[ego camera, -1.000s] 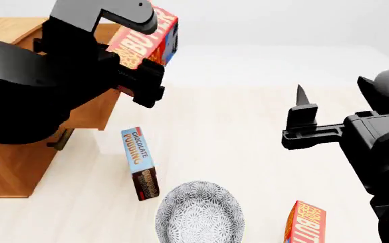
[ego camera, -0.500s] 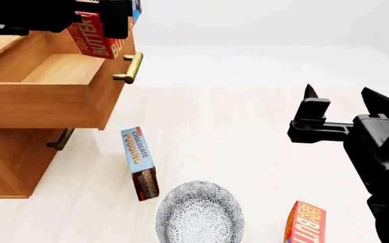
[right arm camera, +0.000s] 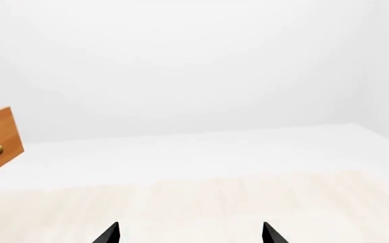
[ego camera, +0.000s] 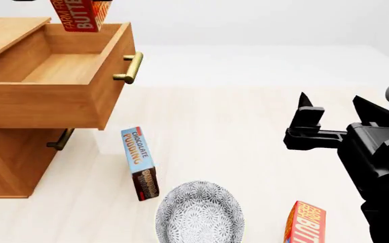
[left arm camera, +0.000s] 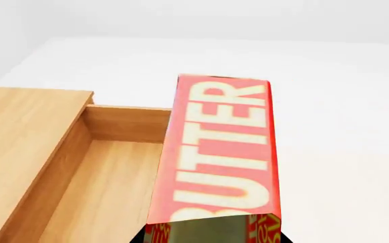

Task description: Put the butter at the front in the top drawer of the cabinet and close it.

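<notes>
A red butter carton hangs upright over the back of the pulled-out top drawer of the cabinet. In the left wrist view, my left gripper is shut on the butter, and the drawer's bare wooden floor lies beside and below it. Only the carton's lower part shows in the head view; the left arm is out of that view. My right gripper hovers open and holds nothing at the right, far from the cabinet. Its fingertips are spread wide.
A second butter carton stands at the near right. A chocolate pudding box lies below the drawer's brass handle, with a patterned bowl close by. A lower drawer's handle shows under the open one.
My left arm has risen out of the head view, carrying the butter left and up over the open drawer. The right gripper has shifted slightly.
</notes>
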You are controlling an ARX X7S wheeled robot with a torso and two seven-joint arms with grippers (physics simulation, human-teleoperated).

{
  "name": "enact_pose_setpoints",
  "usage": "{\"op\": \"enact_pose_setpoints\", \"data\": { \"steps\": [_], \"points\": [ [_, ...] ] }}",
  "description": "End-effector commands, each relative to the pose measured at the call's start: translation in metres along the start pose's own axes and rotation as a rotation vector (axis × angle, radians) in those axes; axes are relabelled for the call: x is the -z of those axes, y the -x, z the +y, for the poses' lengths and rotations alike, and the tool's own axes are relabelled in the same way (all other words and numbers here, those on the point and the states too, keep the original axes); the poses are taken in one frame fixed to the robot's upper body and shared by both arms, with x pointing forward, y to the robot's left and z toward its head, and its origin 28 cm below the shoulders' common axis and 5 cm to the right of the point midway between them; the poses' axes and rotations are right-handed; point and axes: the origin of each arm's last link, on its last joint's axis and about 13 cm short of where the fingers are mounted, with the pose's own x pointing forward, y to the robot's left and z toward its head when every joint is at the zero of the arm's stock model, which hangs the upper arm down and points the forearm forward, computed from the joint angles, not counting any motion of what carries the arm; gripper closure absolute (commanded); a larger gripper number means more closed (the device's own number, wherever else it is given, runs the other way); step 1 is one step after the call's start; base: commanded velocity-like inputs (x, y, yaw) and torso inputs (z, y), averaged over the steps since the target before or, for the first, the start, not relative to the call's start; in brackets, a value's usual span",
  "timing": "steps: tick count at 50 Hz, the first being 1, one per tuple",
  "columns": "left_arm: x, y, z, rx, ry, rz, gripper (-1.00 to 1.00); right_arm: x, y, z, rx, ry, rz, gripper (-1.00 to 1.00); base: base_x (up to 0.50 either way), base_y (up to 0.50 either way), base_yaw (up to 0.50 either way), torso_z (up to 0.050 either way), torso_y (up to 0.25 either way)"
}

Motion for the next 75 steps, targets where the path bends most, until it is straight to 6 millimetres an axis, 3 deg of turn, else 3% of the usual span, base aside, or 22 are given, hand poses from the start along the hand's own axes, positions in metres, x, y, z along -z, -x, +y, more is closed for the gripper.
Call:
{"op": "enact_pose_setpoints", "data": {
  "steps": [1, 13, 37, 75],
  "points": [
    [-0.007, -0.013, 0.012, -0.131, 0.048, -0.001, 1.0, 0.006, 0.0, -0.001, -0.015, -0.002, 0.005, -1.0, 0.0, 0.0, 0.0, 0.0, 0.01],
    [0.004, -0.036, 0.016, -0.264, 0.138, 0.002, 1.0, 0.012, 0.001, -0.002, -0.025, -0.005, 0.008, -1.0, 0.0, 0.0, 0.0, 0.001, 0.001],
    [0.042, -0.084, 0.011, -0.331, 0.225, 0.048, 1.0, 0.022, -0.002, -0.004, -0.043, -0.009, 0.034, -1.0, 0.0, 0.0, 0.0, 0.0, 0.001],
    [0.057, -0.099, 0.023, -0.438, 0.251, 0.063, 1.0, 0.033, -0.001, -0.005, -0.049, -0.025, 0.056, -1.0, 0.0, 0.0, 0.0, 0.001, 0.001]
  ]
}}
